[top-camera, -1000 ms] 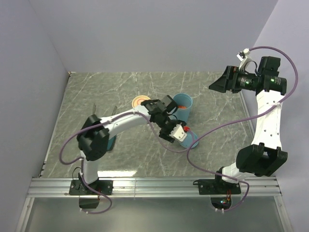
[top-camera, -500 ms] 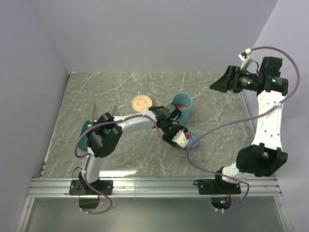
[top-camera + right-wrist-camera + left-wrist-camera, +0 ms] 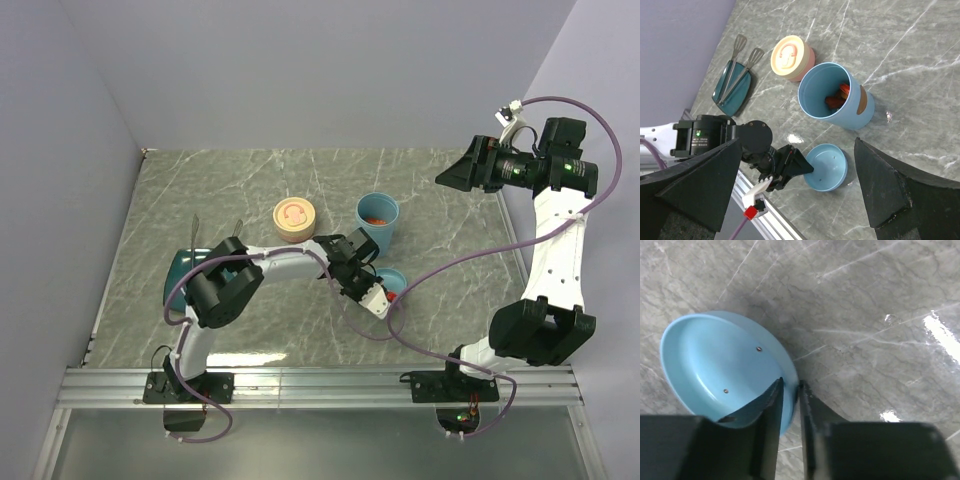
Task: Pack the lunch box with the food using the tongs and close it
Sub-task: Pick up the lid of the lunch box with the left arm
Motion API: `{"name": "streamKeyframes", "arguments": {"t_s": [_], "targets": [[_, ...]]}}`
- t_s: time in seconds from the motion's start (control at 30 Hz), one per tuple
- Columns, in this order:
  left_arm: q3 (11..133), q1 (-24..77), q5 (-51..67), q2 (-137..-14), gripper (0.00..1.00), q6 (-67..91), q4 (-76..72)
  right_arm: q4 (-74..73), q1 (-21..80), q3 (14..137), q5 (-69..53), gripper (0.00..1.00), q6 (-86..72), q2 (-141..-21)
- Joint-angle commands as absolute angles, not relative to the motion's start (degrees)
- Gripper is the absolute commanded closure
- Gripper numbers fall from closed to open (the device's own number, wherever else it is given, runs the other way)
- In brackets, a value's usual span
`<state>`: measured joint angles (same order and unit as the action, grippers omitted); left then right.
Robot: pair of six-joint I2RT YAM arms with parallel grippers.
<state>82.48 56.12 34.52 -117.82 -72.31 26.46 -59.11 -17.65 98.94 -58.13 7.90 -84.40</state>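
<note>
Lid (image 3: 710,365) lies hollow side up on the tabletop (image 3: 865,315), just on the near side of the blue lunch box (image 3: 850,112), and there's red-orange food (image 3: 837,96) already inside that box. It looks like light, stiff, smooth plastic, so the thin rim is the place to pinch, though it may swivel in the hold. Left end effector (image 3: 790,386) is nipped onto that rim, one finger inside, one outside. Right end effector (image 3: 447,178) hangs wide open, high at the far right. Tongs (image 3: 737,65) rest on the teal plate (image 3: 735,100), well off to the left.

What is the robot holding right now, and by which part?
The left gripper pinches the blue lid by its rim, one finger inside and one outside. The open right gripper holds nothing.
</note>
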Motion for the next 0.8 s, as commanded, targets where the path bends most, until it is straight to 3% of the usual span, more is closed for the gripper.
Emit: {"name": "streamKeyframes", "arguments": {"t_s": [0.0,0.27,0.57,0.77], "targets": [[82.8,56.3,35.3,-116.7,0.79,-72.9,25.8,-57.7,-18.2,99.7,-59.1,0.00,7.6,-83.1],[81.5,56.4,41.9,-106.5,0.99,-67.0,34.7,-58.9,-18.4,101.0,-60.0,0.00,9.6,-83.1],[82.0,53.6,53.2,-93.6,1.00,-50.1,39.0,-48.7,-18.4,99.6,-60.0,0.00,5.5,-78.7],[79.5,47.1,62.7,-85.3,1.00,-28.2,25.9,-32.8,-18.4,94.0,-60.9,0.00,-2.9,-72.8]]}}
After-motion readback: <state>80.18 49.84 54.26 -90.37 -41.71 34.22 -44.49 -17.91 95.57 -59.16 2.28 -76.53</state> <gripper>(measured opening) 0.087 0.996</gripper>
